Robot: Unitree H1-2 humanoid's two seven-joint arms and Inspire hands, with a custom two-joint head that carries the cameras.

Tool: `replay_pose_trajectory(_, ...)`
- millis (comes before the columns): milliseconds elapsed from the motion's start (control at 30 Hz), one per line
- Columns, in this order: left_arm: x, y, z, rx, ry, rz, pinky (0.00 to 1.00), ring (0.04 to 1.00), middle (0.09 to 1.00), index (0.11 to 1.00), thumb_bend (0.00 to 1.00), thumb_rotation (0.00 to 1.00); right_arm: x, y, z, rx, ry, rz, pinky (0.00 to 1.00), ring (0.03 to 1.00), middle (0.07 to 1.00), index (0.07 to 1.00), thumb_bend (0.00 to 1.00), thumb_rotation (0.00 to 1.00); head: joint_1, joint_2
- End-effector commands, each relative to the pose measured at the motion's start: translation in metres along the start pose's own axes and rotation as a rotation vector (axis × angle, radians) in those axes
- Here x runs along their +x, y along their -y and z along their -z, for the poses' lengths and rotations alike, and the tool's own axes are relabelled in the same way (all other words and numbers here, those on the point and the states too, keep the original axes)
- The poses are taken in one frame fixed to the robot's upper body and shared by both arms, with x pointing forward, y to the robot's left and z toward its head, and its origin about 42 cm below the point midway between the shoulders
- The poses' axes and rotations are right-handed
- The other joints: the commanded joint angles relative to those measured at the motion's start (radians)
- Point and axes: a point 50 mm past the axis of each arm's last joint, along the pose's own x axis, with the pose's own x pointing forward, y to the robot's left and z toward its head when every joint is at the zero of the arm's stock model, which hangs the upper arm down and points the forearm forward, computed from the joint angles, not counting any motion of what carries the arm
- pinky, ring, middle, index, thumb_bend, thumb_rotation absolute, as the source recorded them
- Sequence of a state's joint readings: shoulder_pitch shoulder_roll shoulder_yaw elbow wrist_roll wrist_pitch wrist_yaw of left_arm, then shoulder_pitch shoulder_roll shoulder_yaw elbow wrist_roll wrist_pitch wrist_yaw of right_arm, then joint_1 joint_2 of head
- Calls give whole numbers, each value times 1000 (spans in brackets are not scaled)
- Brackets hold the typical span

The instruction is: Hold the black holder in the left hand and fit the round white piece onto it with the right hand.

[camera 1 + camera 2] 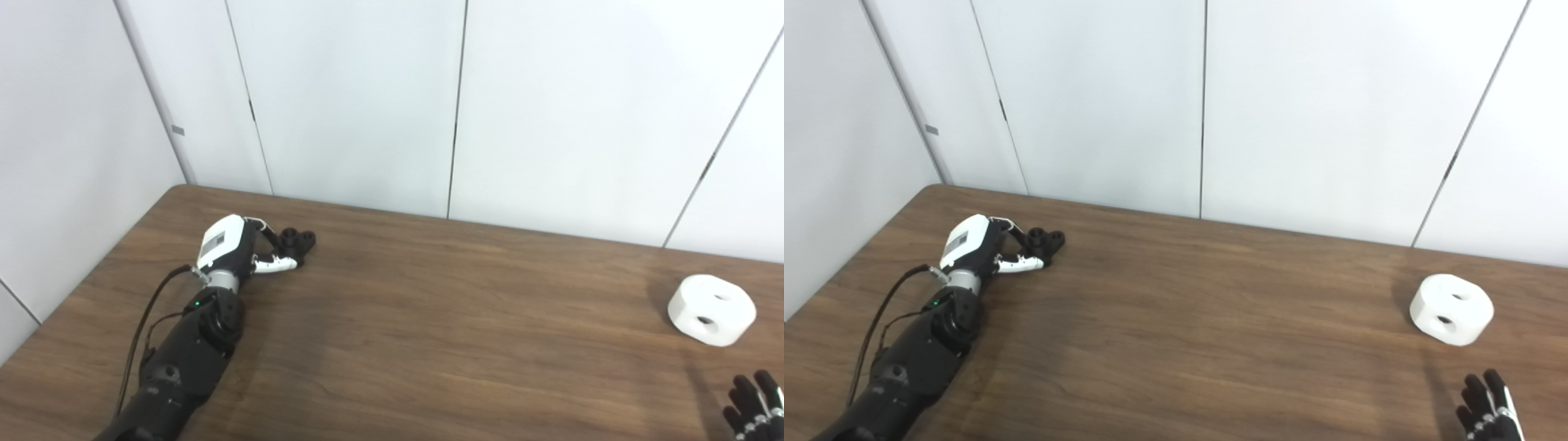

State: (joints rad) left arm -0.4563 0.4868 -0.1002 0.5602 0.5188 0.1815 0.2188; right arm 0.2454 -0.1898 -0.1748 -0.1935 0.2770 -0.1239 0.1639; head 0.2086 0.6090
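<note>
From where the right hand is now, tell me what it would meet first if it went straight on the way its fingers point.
The right hand, fingers spread and holding nothing, points up the table toward the round white piece. That piece looks like the first thing in its line, with only bare table between, though depth is hard to judge.

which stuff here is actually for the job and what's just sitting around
For the job:
black holder, at the left hand
round white piece, lying apart from both hands
right hand, near the bottom edge

Just there:
table
white wall panels
Nothing else lies about.
</note>
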Motion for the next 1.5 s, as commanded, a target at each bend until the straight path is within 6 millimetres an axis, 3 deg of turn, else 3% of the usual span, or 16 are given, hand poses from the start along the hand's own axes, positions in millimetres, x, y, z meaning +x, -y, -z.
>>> replay_pose_trajectory(0, 1, 4, -1, -2, -2, 30, 809, 880, 805, 486, 520, 44, -6, -4, 4, 27, -10, 8, 1000, 998, 977, 1000, 678, 839, 1, 1)
replay_pose_trajectory(367, -2, 9, -1, -21, 30, 50, 780, 859, 780, 485, 521, 45, -5, -5, 3, 31, -12, 9, 1000, 987, 968, 1000, 670, 840, -10, 6)
replay_pose_trajectory(667, -26, 12, -16, -119, 79, 150, 796, 884, 806, 486, 517, 55, -4, -10, 3, 22, -4, 1, 1000, 980, 975, 1000, 672, 853, -34, 13)
replay_pose_trajectory(767, -40, 16, -23, -162, 113, 193, 858, 877, 797, 486, 517, 54, -3, -12, 3, 21, 0, -2, 1000, 970, 972, 1000, 657, 853, -46, 16)
replay_pose_trajectory(1033, -94, 25, -57, -176, 247, 319, 838, 874, 792, 487, 517, 51, -2, -19, 1, 3, 3, 3, 1000, 953, 965, 1000, 669, 867, -93, 33)
replay_pose_trajectory(1167, -118, 23, -70, -189, 305, 388, 882, 901, 808, 487, 517, 52, 0, -25, -1, -10, 2, 2, 1000, 955, 965, 1000, 672, 867, -126, 45)
replay_pose_trajectory(1267, -138, 23, -78, -192, 348, 438, 850, 885, 800, 486, 517, 51, 1, -29, -2, -9, 3, 10, 990, 941, 959, 999, 666, 861, -147, 54)
replay_pose_trajectory(1467, -175, 30, -90, -191, 395, 517, 888, 921, 817, 486, 517, 56, 2, -37, -6, -18, -9, 19, 1000, 940, 949, 1000, 678, 863, -192, 67)
